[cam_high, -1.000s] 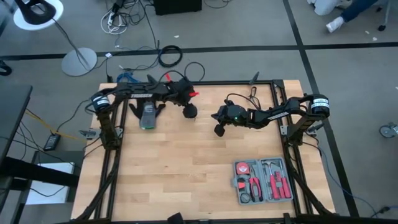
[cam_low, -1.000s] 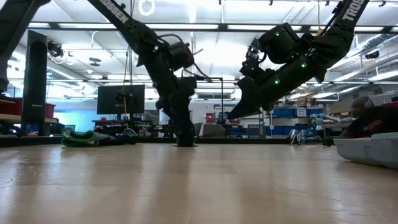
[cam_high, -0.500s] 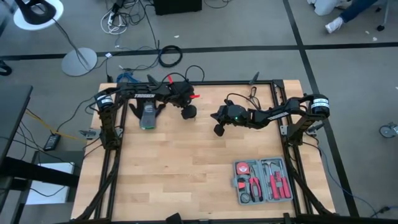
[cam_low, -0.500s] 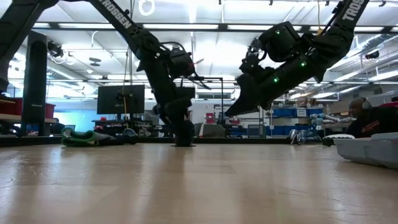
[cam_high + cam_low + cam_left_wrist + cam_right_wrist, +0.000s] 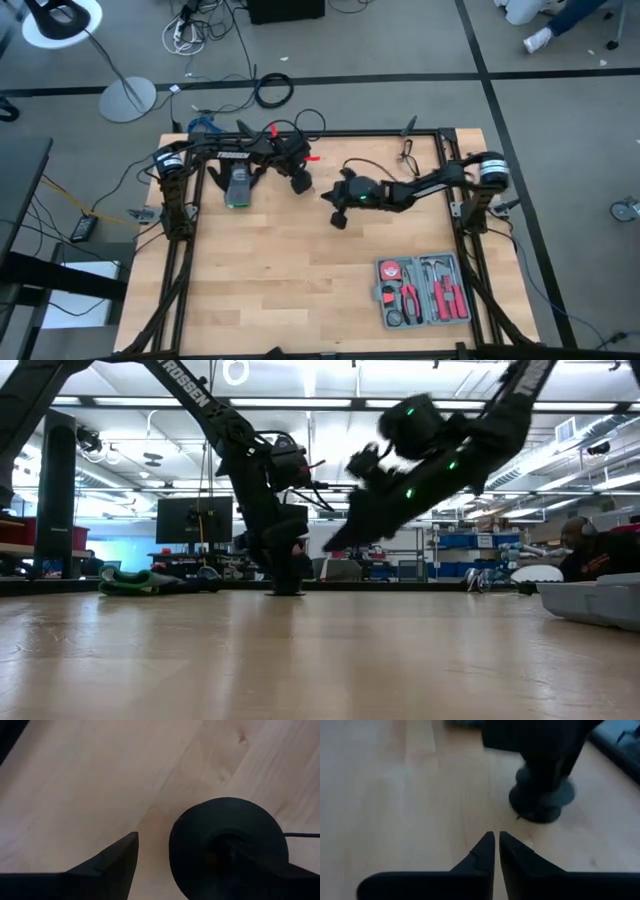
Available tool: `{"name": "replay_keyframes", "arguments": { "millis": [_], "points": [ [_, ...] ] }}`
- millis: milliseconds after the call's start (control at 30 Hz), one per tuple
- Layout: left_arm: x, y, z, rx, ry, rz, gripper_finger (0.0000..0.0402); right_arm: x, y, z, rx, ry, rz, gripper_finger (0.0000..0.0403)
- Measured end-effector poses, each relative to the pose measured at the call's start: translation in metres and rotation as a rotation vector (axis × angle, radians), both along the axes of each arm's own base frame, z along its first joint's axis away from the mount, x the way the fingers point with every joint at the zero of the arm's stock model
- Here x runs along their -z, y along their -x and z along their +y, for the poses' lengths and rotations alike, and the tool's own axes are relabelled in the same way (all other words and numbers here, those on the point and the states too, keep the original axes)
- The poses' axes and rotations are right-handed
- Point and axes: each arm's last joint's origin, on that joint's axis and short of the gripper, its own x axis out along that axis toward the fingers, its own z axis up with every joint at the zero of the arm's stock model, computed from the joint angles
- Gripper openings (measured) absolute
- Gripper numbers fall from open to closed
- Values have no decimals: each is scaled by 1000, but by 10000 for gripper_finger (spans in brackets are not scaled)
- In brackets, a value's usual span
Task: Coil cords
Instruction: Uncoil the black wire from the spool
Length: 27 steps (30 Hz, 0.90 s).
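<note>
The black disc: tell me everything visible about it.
The disc is round, matte black and smooth, lying flat on the bare wooden table near its back edge. A thin black wire leaves its side. The left gripper stands over it with open fingers; one finger is beside it. The right gripper, shut, stays apart.

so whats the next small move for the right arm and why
Probably ease the right gripper down toward the wire beside the disc and open. Its fingers are nearly shut and hold nothing, hovering above bare table, while the left gripper stands over the disc with one finger beside it.
</note>
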Motion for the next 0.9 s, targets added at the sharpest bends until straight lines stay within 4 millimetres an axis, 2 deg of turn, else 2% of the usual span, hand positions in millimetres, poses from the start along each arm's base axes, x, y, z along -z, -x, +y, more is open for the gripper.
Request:
{"name": "replay_keyframes", "arguments": {
  "millis": [100, 167, 333, 500, 667, 900],
  "points": [
    [1, 1, -2, -24, 18, 9, 264, 18, -16, 0, -6, 3, 78, 27],
    [0, 1, -4, -32, 27, 17, 264, 22, -27, 0, -9, 6, 84, 38],
    [1, 0, -16, -14, 31, 57, 264, 10, -44, -1, -15, 16, 35, 71],
    [-2, -1, -29, -3, 18, 80, 264, -1, -47, 2, -52, 71, 37, 104],
    [-5, -4, -36, 8, 4, 77, 264, 11, -44, -10, -2, 20, 106, 125],
    [12, 7, -55, -4, 3, 6, 264, 14, -41, -15, 47, -55, 111, 135]
  ]
}}
